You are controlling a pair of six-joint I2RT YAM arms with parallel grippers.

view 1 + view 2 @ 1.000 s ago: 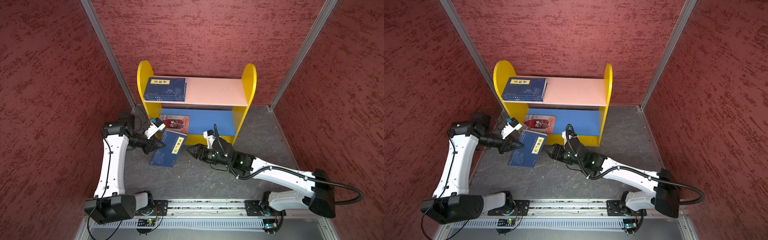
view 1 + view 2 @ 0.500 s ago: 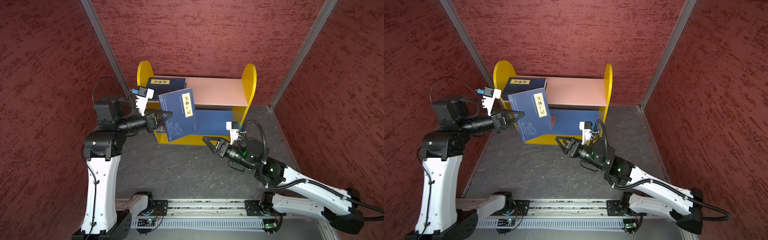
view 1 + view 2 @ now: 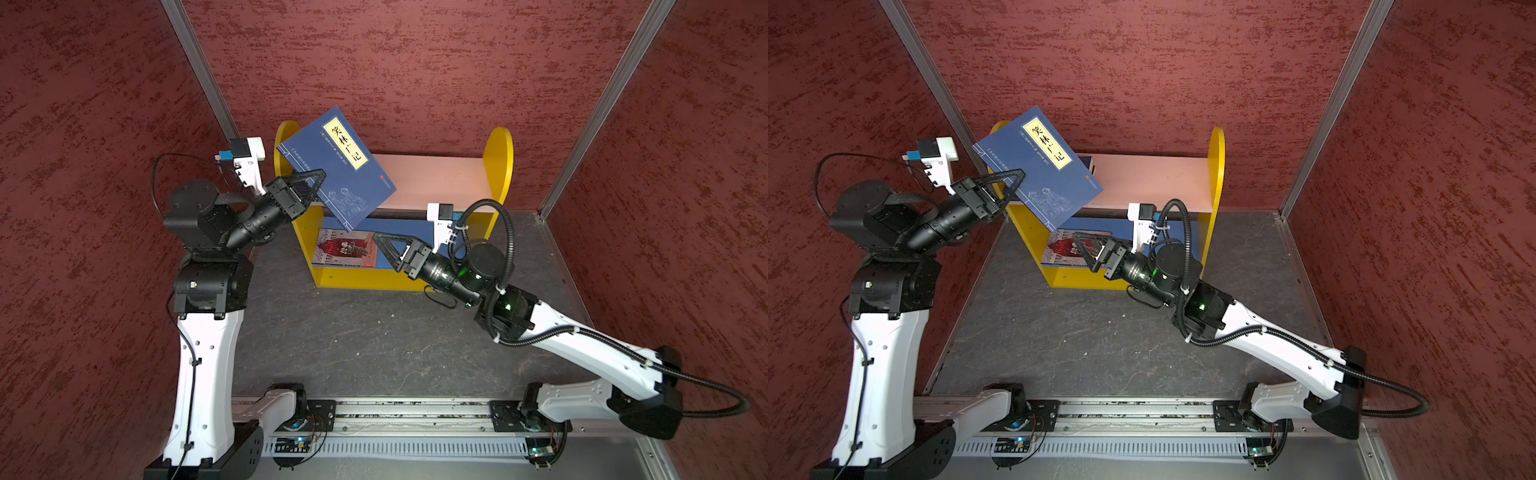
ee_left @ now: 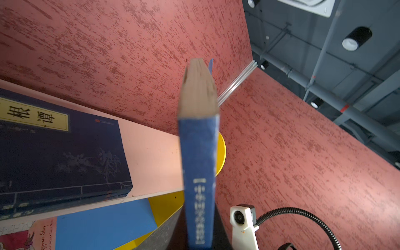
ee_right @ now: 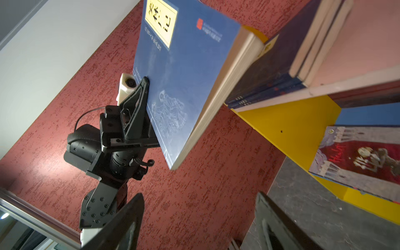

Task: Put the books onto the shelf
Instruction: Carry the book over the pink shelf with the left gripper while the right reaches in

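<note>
Shelf [image 3: 500, 166] against back wall [image 3: 415, 62]. Left gripper [image 3: 316, 182] grasps a blue book [image 3: 345, 166], tilted in the air over the shelf's left end. Navy stack [image 4: 60, 151] lies on pink board [image 3: 436, 178], red book [image 3: 347, 249] on blue board [image 4: 104, 223]. Right gripper [image 5: 200, 194] released, facing the red book.

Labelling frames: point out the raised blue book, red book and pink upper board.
raised blue book [image 3: 349, 174]: a top view, cover middle.
red book [image 3: 343, 249]: a top view, cover middle.
pink upper board [image 3: 440, 180]: a top view, bare right part.
</note>
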